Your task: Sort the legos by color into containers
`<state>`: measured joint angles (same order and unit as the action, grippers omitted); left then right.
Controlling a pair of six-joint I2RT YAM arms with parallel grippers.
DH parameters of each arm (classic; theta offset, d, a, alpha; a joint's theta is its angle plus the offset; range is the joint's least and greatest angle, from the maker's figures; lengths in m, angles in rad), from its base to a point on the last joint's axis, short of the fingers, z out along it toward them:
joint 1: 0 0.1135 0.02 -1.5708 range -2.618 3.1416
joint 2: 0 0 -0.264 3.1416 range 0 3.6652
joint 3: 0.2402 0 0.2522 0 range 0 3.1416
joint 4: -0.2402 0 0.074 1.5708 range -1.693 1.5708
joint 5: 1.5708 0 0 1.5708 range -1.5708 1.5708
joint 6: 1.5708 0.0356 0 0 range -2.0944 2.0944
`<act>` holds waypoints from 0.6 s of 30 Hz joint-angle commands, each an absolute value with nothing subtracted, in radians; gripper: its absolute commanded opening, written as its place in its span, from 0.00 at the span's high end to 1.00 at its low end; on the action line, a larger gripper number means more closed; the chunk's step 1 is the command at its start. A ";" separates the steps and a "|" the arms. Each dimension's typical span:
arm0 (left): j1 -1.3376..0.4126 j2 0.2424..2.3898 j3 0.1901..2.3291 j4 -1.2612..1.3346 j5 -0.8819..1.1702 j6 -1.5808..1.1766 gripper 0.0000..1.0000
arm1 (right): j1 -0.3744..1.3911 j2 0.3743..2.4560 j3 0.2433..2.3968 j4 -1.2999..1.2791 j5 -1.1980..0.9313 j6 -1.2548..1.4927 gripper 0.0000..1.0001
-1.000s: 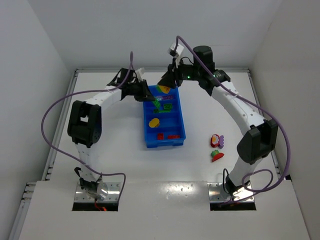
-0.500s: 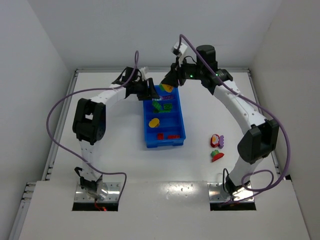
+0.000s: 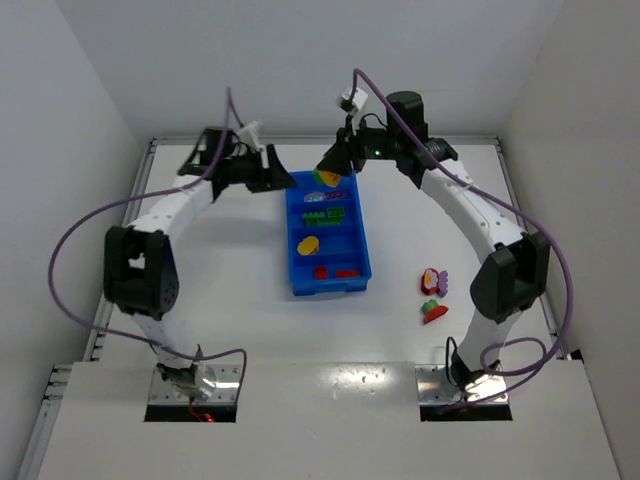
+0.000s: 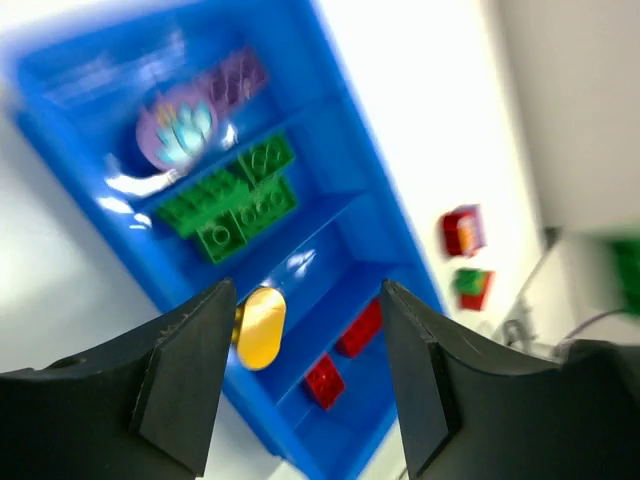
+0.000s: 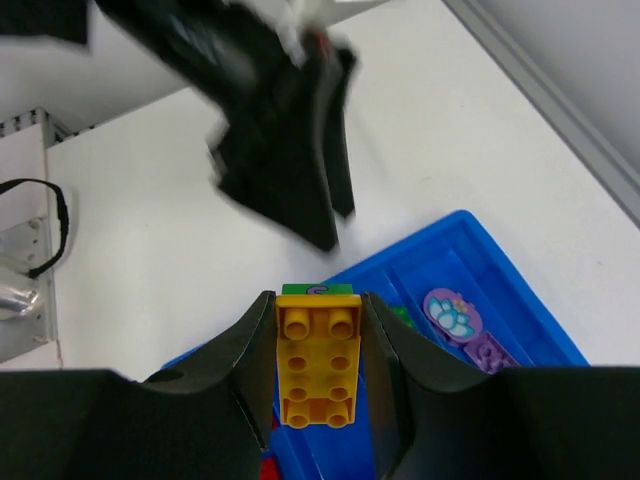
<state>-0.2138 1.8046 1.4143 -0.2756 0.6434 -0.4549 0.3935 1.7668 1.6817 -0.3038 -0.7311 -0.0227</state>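
The blue tray [image 3: 330, 290] holds the containers, four compartments in a row: purple legos [image 4: 190, 130] at the far end, then green legos [image 4: 235, 195], a yellow oval piece [image 4: 260, 325] and red legos [image 4: 345, 345]. My left gripper [image 3: 283, 180] hangs open and empty beside the tray's far left corner, and its black fingers [image 4: 180, 370] frame the yellow and red compartments. Above the tray's far end, my right gripper [image 5: 318, 400] is shut on a yellow lego [image 5: 318, 365] with a green piece [image 5: 318, 290] on its far end.
Loose legos lie on the white table right of the tray: a red, yellow and purple cluster [image 3: 433, 282] and a red and green piece [image 3: 435, 312]. White walls close in the table at the back and on both sides.
My left gripper has opened and drawn back leftward off the tray, and the green piece it carried now lies in the green compartment. The right gripper has hardly moved with its yellow lego.
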 commanded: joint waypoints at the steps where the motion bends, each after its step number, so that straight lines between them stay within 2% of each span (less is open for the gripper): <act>1: -0.043 1.657 1.385 -0.169 0.873 -0.471 0.35 | 0.411 1.813 1.739 -0.216 -0.819 0.031 0.98; 6: 0.133 1.635 1.359 -0.228 1.198 -0.359 0.35 | 0.442 1.934 1.844 -0.074 -0.987 0.176 0.98; 8: 0.165 1.635 1.345 -0.293 1.312 -0.296 0.35 | 0.452 2.018 1.908 -0.014 -1.034 0.312 0.98; 10: 0.205 1.646 1.335 -0.374 1.365 -0.214 0.35 | 0.465 2.078 1.949 0.104 -1.091 0.468 0.98; 13: 0.233 1.646 1.324 -0.489 1.411 -0.100 0.35 | 0.511 2.172 2.061 0.138 -1.112 0.537 0.98; 18: 0.233 1.609 1.305 -0.512 1.443 -0.038 0.35 | 0.549 2.246 2.083 0.204 -1.121 0.620 0.98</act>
